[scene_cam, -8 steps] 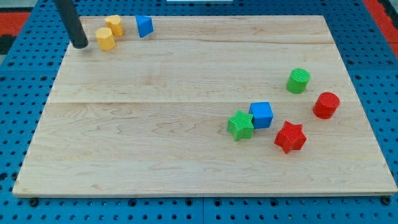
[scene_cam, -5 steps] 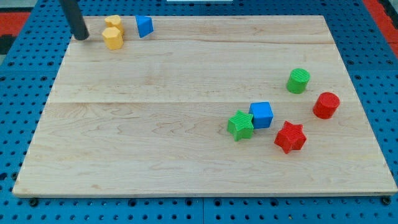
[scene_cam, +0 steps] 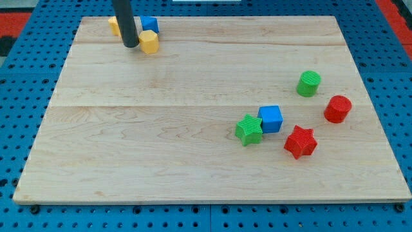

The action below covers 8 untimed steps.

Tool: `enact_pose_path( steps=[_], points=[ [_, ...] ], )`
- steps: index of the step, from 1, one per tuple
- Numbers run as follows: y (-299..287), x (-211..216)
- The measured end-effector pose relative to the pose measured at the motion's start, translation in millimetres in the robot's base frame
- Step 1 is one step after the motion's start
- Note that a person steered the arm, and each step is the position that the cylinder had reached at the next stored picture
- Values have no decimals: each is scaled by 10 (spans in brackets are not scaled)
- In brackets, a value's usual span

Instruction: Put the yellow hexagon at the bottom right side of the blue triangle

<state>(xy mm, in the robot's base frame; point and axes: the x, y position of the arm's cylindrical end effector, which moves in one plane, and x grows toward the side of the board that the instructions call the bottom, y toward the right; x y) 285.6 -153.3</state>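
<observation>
The yellow hexagon (scene_cam: 149,42) lies near the view's top left, just below the blue triangle (scene_cam: 150,25) and touching it or nearly so. My tip (scene_cam: 130,44) rests on the board right against the hexagon's left side. The rod hides part of a second yellow block (scene_cam: 114,25), which sits left of the blue triangle.
At the view's right lie a green cylinder (scene_cam: 309,84), a red cylinder (scene_cam: 337,109), a blue cube (scene_cam: 271,118), a green star (scene_cam: 249,129) and a red star (scene_cam: 300,142). The wooden board (scene_cam: 161,142) sits on a blue pegboard.
My tip has swept right along the top edge, pushing the yellow hexagon from just below the other yellow block to just below the blue triangle. The other blocks stayed put.
</observation>
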Motion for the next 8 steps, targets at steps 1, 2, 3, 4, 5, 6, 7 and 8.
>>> enact_pose_path(
  steps=[1,2,3,4,5,6,7,8],
  points=[
    [112,233],
    [650,237],
    [776,382],
    [272,162],
    [-167,-208],
    [-520,-219],
    [-458,-356],
    [69,-239]
  ],
)
